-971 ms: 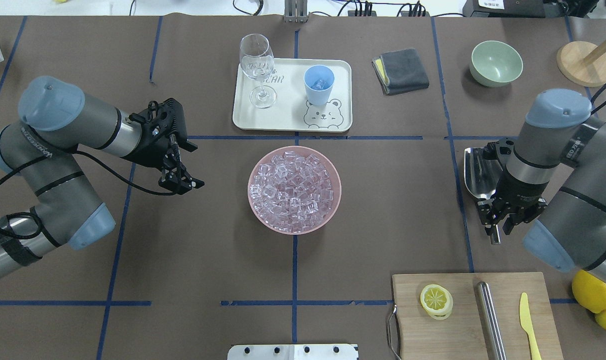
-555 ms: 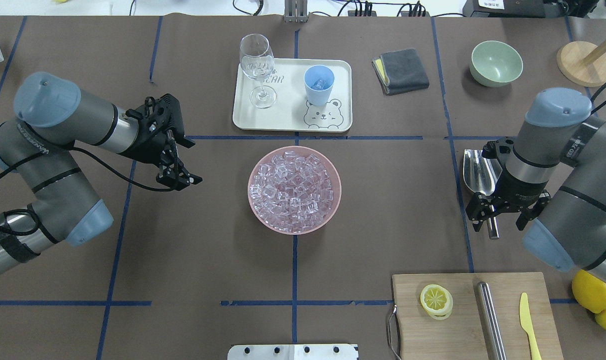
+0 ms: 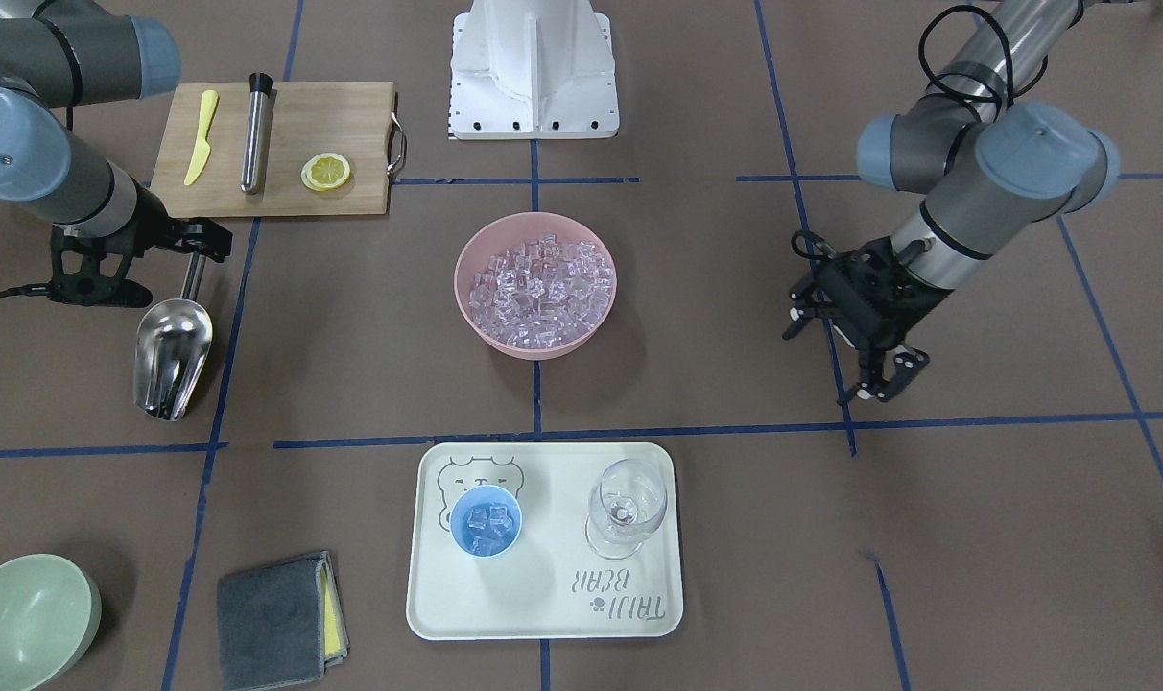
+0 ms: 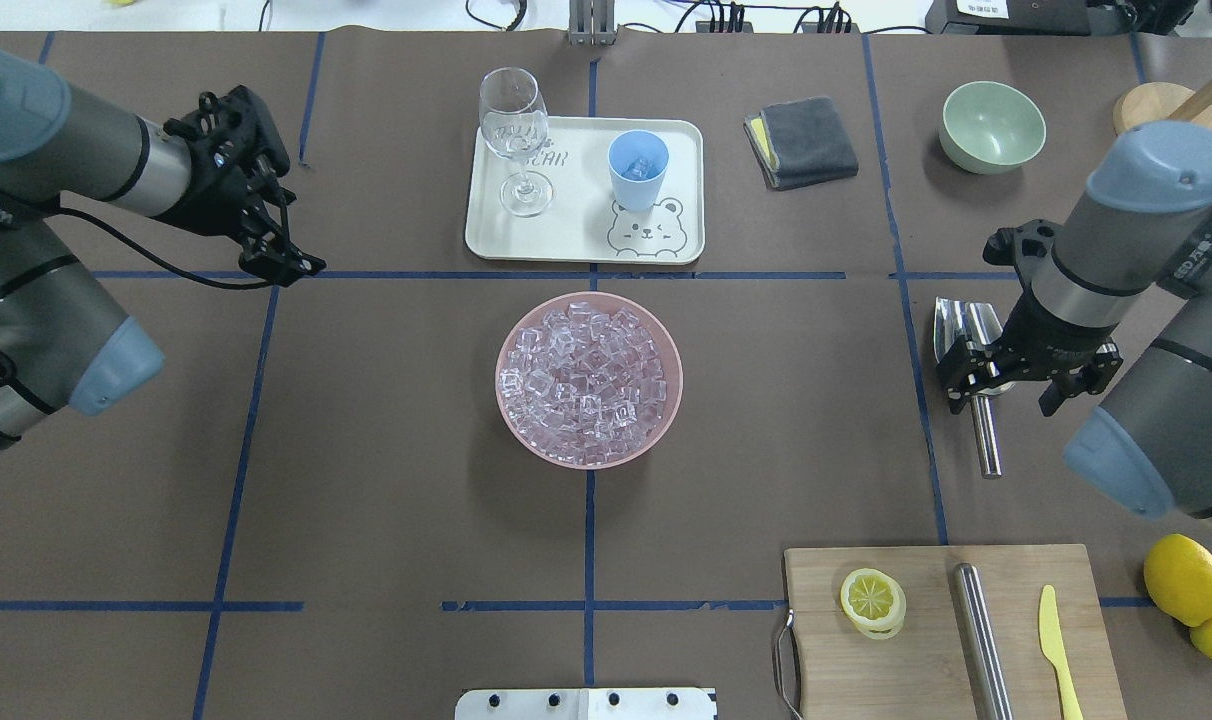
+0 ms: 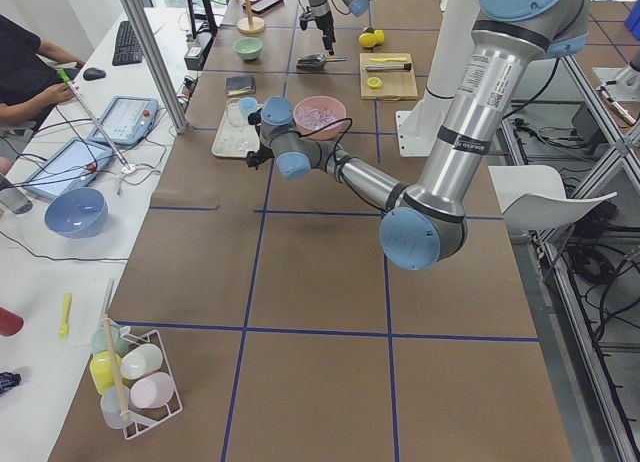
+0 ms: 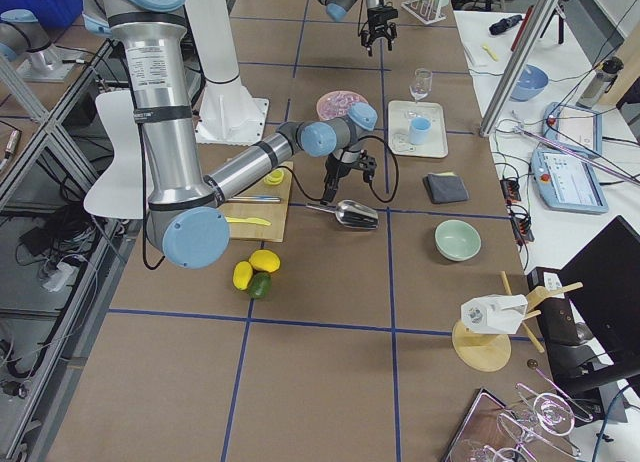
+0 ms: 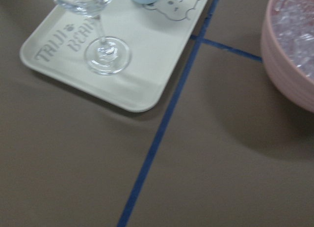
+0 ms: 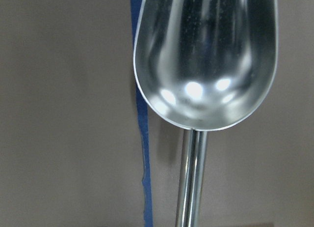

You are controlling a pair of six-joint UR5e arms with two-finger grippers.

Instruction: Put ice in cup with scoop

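My right pincer (image 4: 1008,388) hangs spread apart above the handle of the scoop (image 4: 984,440), which lies flat on the table (image 4: 386,450). My left pincer (image 3: 884,384) looks apart. The cup (image 4: 638,170) stands on the tray (image 4: 576,245).

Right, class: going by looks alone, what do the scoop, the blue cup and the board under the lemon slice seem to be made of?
Scoop: polished metal, probably steel; its trough mirrors bright highlights. Cup: likely plastic; opaque, even pale blue, with a matte wall. Board: wood or bamboo; tan, faint lengthwise grain, no gloss.
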